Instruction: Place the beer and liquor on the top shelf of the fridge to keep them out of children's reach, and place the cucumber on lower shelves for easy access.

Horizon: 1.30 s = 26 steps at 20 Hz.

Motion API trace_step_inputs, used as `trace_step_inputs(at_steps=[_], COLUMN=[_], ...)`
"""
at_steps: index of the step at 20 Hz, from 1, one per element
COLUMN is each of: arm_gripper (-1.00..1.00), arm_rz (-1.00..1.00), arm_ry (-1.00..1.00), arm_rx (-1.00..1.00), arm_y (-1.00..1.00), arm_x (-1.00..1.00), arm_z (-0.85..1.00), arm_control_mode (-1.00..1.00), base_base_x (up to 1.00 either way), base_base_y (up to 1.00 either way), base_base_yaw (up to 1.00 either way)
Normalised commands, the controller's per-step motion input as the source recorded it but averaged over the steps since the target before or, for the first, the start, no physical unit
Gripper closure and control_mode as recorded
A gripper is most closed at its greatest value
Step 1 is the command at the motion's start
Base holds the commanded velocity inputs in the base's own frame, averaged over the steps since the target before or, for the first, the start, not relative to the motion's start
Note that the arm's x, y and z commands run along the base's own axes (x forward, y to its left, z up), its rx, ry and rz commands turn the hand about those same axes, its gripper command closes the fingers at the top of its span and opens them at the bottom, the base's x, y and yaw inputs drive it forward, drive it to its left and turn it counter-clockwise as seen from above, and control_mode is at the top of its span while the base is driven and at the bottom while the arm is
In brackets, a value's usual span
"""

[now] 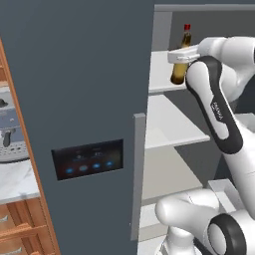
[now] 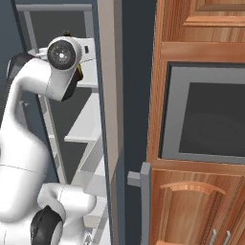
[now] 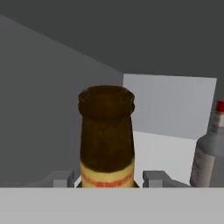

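The fridge (image 1: pixel 89 74) stands open, its dark grey door swung to the left. My gripper (image 1: pixel 182 55) reaches in at the level of the top shelf (image 1: pixel 159 74) and is shut on the beer (image 1: pixel 178 72), a brown bottle with a yellowish label. In the hand view the beer (image 3: pixel 107 131) stands upright between the fingers (image 3: pixel 155 177) of the gripper (image 3: pixel 109 178). The liquor (image 3: pixel 208 153), grey glass with a red cap, stands to its right on the white shelf (image 3: pixel 166 151). Its red cap (image 1: pixel 187 27) shows behind the hand. The cucumber is out of view.
White lower shelves (image 1: pixel 172 124) sit under the top one. The door's grey handle (image 1: pixel 139 174) and lit panel (image 1: pixel 87 162) face me. Wooden cabinets (image 2: pixel 206 28) and a built-in oven (image 2: pixel 210 115) flank the fridge on the right. A marble counter (image 1: pixel 15 182) lies left.
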Motion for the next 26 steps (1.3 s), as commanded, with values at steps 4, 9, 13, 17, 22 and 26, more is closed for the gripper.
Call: trace_step_inputs(at_steps=[4,9,13,17,22,26], arm_gripper=[1.00,1.00,1.00,1.00,1.00,1.00], arm_rz=[0.03,0.03,0.03,0.03,0.03,0.02], arm_ry=[0.02,0.01,0.00,0.00,0.00,0.00], arm_rx=[0.00,0.00,0.00,0.00,0.00,0.00], arm_y=[-0.06,-0.09,-0.01,0.00,0.00,0.00], arm_x=[0.47,0.44,0.41,0.40,0.46,0.50], arm_z=[-0.08,-0.14,-0.13,-0.17,-0.16,-0.09], arm_control_mode=[-1.00,-1.00,-1.00,-1.00,-1.00,-1.00], base_base_x=[0.00,0.00,0.00,0.00,0.00,0.00], base_base_y=[0.00,0.00,0.00,0.00,0.00,0.00], base_base_yaw=[0.00,0.00,0.00,0.00,0.00,0.00])
